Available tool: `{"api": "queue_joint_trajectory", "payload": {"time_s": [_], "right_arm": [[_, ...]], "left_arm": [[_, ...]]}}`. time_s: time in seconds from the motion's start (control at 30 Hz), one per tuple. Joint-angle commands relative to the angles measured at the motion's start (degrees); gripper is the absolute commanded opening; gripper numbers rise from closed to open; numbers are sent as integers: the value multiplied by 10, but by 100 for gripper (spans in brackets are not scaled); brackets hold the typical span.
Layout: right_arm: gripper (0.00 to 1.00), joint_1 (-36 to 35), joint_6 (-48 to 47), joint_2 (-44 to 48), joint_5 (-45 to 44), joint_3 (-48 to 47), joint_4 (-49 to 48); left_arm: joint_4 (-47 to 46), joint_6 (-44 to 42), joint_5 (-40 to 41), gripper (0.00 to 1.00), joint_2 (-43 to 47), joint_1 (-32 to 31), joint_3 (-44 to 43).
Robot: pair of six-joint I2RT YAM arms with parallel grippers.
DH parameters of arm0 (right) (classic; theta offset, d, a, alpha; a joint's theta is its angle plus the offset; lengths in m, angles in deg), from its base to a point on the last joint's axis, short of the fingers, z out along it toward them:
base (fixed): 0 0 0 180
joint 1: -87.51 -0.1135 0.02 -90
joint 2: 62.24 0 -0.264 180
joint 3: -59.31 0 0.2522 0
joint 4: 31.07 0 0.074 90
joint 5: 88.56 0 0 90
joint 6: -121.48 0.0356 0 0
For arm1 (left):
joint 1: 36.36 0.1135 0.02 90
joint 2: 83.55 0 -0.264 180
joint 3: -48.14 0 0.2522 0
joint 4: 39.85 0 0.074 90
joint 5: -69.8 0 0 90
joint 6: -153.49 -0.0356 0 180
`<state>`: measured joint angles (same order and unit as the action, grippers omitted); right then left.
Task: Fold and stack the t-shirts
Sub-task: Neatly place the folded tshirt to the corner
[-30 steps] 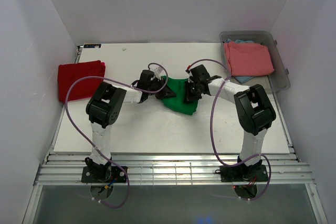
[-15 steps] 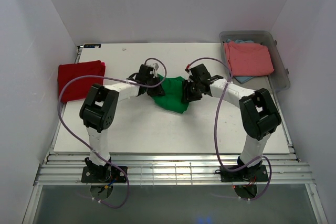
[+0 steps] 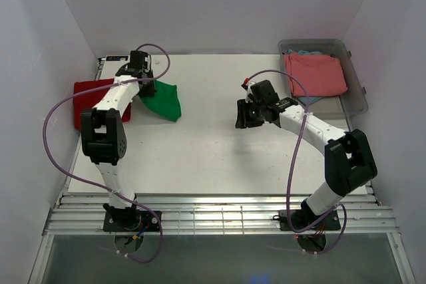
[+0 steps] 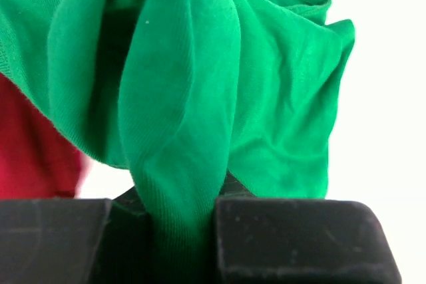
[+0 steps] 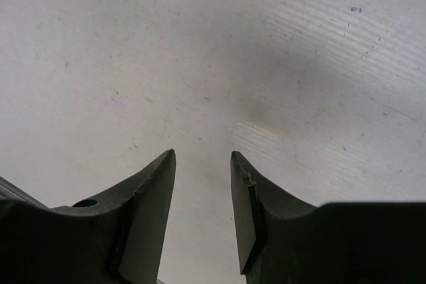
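My left gripper (image 3: 144, 88) is shut on a bunched bright green t-shirt (image 3: 165, 101), which hangs crumpled at the table's far left. In the left wrist view the green t-shirt (image 4: 200, 98) is pinched between the two black jaws of the left gripper (image 4: 183, 231). A folded deep red t-shirt (image 3: 93, 101) lies flat right beside it, and the red t-shirt (image 4: 33, 157) also shows at that view's left edge. My right gripper (image 3: 241, 115) hovers open over bare table right of centre. In its wrist view the right gripper (image 5: 203, 157) has nothing between its fingers.
A clear plastic bin (image 3: 356, 94) stands at the back right. It holds a folded salmon-pink t-shirt (image 3: 314, 74) on top of a light blue one (image 3: 307, 100). White walls close in the table on three sides. Purple cables loop off both arms.
The left arm swung from the table's centre to the far left, carrying the green t-shirt beside the red one. The right gripper let go of the shirt and opened.
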<state>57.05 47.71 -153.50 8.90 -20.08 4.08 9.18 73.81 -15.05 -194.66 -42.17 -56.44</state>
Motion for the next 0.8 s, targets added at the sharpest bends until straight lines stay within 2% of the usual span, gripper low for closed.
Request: {"api": "queue_joint_trajectory", "payload": {"time_s": [0.0, 0.17, 0.2, 0.47, 0.77], "right_arm": [[45, 0, -12, 17, 7, 22, 5], [45, 0, -9, 32, 22, 54, -16], [45, 0, -8, 32, 28, 58, -17], [45, 0, 2, 46, 51, 102, -31], [45, 0, 3, 70, 54, 136, -28]], "left_arm": [[61, -58, 28, 0, 48, 16, -49], [80, -75, 16, 0, 40, 54, -93], [82, -73, 8, 0, 39, 78, -100], [111, -72, -8, 0, 23, 127, -197], [100, -63, -19, 0, 30, 184, -177]]}}
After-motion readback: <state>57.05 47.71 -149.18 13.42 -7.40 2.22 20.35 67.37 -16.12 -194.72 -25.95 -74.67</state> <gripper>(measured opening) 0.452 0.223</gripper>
